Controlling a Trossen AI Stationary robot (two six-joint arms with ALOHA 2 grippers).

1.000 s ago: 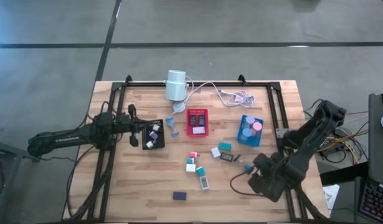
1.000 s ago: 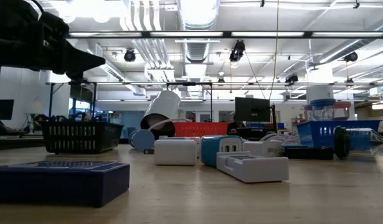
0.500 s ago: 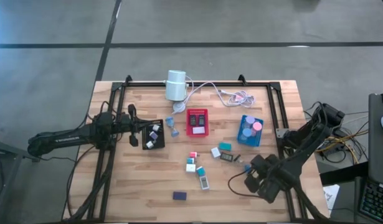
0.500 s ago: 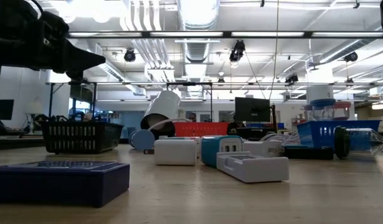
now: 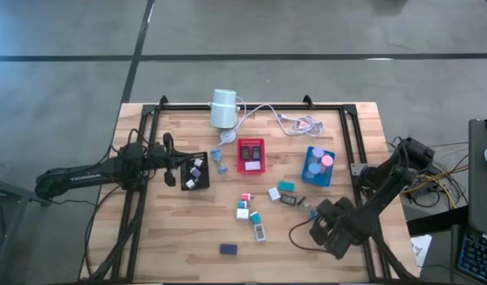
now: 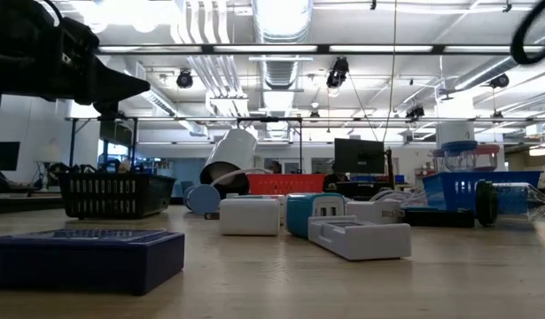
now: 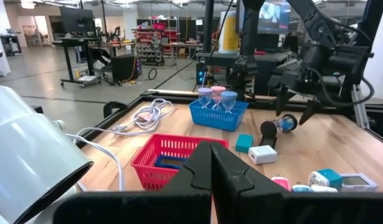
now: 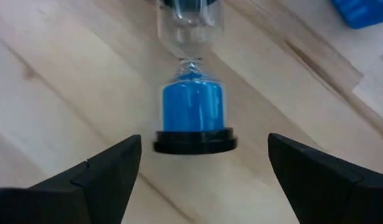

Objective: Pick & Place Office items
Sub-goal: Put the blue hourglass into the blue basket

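The red plastic mesh basket (image 5: pixel 250 155) sits mid-table and serves as the anchor here. Toward the right arm's side of it, past the blue mesh basket (image 5: pixel 317 166) holding pastel cylinders, a small sand timer with blue sand and black end caps (image 8: pixel 193 115) lies on its side on the wooden table (image 5: pixel 180 229). The right gripper (image 8: pixel 197 177) is just short of it, fingers spread wide either side of the near cap, holding nothing. In front of the red basket, loose office pieces are scattered: a white block (image 5: pixel 274 193), a teal block (image 5: pixel 286 186), a white-and-teal cluster (image 5: pixel 248 210) and a dark blue flat block (image 5: pixel 228 248). Beside the red basket toward the left arm stands a black mesh basket (image 5: pixel 195 171), where the left gripper (image 7: pixel 211 163) waits, fingers shut and empty. Behind the red basket lies a white cylinder with cable (image 5: pixel 223 108).
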